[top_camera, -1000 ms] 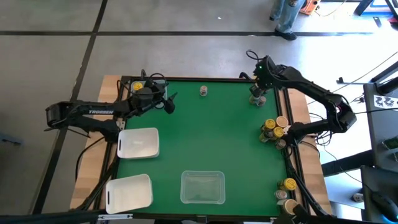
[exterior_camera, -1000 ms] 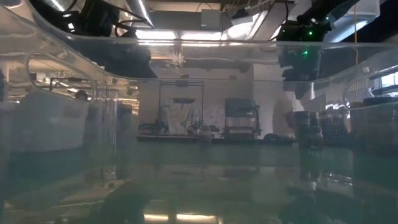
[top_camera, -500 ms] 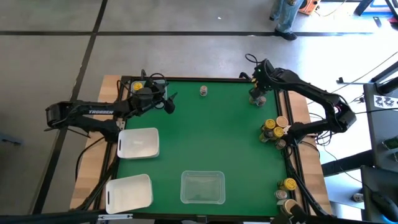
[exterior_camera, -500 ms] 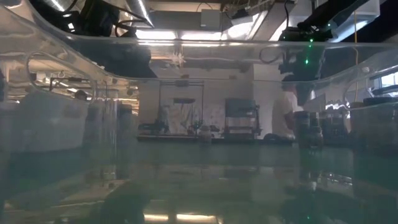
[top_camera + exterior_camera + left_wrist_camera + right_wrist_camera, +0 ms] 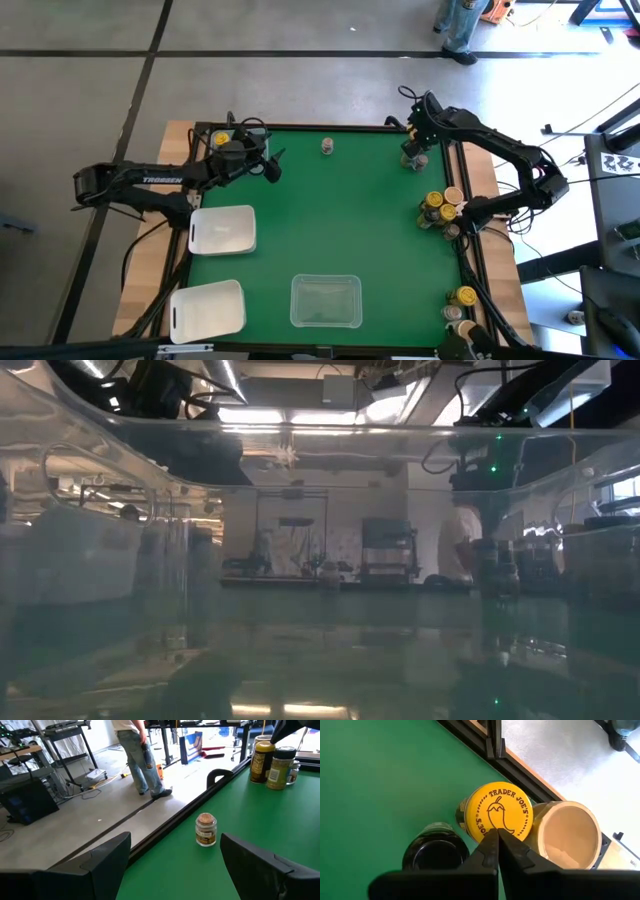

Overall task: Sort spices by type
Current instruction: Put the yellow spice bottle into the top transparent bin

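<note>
Hovering: right gripper [image 5: 497,845] pinched empty over yellow-lidded jar [image 5: 501,811] | left gripper [image 5: 172,865] spread | clear tray [image 5: 320,490] perhaps blocks low view

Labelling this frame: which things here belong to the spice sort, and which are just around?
Job: spice jars, lone one, group under right hand, cluster at right edge; white trays, clear tray.
Not job: person on floor beyond table; cables.
</note>
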`<state>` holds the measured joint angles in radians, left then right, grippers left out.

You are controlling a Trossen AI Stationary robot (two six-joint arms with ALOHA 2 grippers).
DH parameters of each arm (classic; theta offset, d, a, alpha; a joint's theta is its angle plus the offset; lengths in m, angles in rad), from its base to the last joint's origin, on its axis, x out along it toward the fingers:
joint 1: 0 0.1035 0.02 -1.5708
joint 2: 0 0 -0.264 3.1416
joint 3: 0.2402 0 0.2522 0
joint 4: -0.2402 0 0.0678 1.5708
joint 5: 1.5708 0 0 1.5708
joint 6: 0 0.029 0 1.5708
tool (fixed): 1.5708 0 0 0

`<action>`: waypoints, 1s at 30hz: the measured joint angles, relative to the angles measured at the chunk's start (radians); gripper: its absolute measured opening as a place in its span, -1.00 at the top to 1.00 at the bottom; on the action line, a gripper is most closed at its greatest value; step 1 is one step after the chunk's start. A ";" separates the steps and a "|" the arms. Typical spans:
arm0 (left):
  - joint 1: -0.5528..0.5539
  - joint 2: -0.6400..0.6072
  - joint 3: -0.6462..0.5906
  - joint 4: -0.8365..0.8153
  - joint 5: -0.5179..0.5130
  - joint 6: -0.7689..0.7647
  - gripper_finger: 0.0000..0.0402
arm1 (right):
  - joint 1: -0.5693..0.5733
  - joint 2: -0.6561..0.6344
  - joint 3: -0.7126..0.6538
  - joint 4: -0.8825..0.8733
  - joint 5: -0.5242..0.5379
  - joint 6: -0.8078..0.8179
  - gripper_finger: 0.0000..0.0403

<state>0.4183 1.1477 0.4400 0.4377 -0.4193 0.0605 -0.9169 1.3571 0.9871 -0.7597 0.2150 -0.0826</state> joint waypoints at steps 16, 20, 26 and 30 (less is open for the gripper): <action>0.000 0.000 0.000 0.000 0.000 0.000 -0.52 | 0.000 0.001 0.026 0.003 0.002 -0.001 0.97; 0.000 0.000 0.000 0.000 0.000 0.000 -0.52 | 0.000 0.001 0.026 0.003 -0.016 -0.001 0.97; 0.000 0.000 0.000 0.000 0.000 0.000 -0.52 | 0.000 0.001 0.026 0.003 -0.025 -0.002 0.97; 0.000 0.000 0.000 0.000 0.000 0.000 -0.52 | -0.002 0.002 0.026 0.006 -0.009 -0.002 0.97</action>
<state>0.4183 1.1477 0.4404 0.4377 -0.4191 0.0603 -0.9188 1.3586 1.0134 -0.7539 0.2057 -0.0841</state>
